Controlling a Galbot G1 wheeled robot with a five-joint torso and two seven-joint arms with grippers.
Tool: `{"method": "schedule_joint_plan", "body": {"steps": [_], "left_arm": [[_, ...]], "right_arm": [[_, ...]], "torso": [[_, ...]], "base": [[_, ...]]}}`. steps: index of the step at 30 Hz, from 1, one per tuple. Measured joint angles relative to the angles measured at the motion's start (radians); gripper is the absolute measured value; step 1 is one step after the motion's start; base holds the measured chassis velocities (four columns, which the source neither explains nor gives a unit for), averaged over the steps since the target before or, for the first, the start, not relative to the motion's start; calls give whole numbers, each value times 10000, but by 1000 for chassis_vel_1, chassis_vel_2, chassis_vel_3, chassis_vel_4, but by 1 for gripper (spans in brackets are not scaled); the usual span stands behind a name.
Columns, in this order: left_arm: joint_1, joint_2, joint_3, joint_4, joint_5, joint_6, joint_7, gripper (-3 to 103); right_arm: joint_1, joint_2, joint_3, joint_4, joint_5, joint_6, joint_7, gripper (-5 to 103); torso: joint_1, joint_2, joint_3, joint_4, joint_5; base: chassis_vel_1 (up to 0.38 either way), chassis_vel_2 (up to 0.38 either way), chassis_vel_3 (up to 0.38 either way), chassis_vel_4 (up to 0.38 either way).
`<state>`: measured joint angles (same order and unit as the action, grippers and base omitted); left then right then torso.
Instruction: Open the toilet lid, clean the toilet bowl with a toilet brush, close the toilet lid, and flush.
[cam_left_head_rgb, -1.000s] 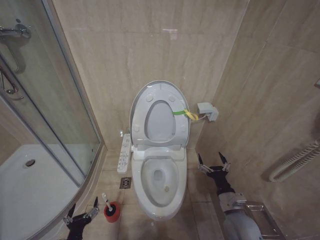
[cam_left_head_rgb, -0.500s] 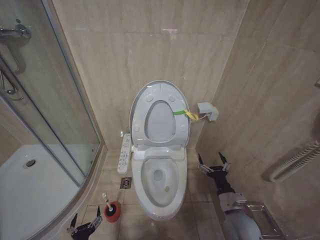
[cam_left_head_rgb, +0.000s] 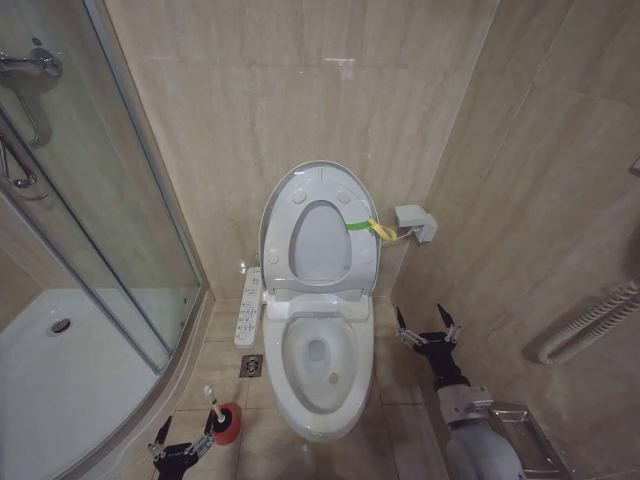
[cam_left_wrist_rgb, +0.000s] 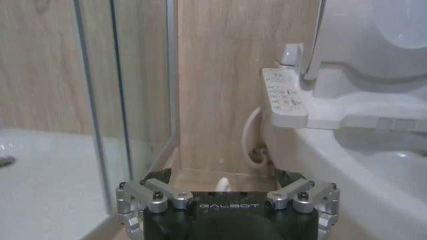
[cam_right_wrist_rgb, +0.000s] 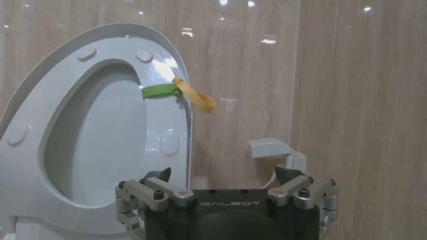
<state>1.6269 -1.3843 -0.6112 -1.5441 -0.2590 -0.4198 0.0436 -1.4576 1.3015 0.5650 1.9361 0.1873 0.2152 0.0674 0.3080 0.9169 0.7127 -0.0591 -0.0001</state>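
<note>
One toilet brush (cam_left_head_rgb: 221, 418), beside left pincer (cam_left_head_rgb: 184, 441)

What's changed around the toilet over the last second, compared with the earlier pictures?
The open left gripper has slid toward the toilet, closing on the pale-handled toilet brush in its round red holder; it grips nothing yet. Unchanged: the glossy white toilet lid stays raised over the white ceramic toilet bowl, and the open right gripper still hovers beside the bowl.
</note>
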Motion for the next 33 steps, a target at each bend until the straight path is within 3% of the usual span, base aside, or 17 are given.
{"method": "schedule_joint_plan", "body": {"steps": [2,14,23,28,33], "left_arm": [[-43,11,-49,279,-12,-205,45,100],[-424,61,62,1041,-631,-189,-313,100],[-1347,224,117,2554,-1027,-246,-474,100],[-1942,318,167,3561,-803,-748,-304,100],[-2531,441,259,4501,-371,-1422,322,100]], "right_arm": [[0,0,0,-1,0,0,0,100],[0,0,0,-1,0,0,0,100],[0,0,0,-2,0,0,0,100],[0,0,0,-1,0,0,0,100],[0,0,0,-2,0,0,0,100]], "torso": [[0,0,0,0,2],[0,0,0,1,1],[0,0,0,-1,1],[0,0,0,1,0],[0,0,0,0,0]], "base": [[0,0,0,0],[0,0,0,0],[0,0,0,0],[0,0,0,0],[0,0,0,0]]}}
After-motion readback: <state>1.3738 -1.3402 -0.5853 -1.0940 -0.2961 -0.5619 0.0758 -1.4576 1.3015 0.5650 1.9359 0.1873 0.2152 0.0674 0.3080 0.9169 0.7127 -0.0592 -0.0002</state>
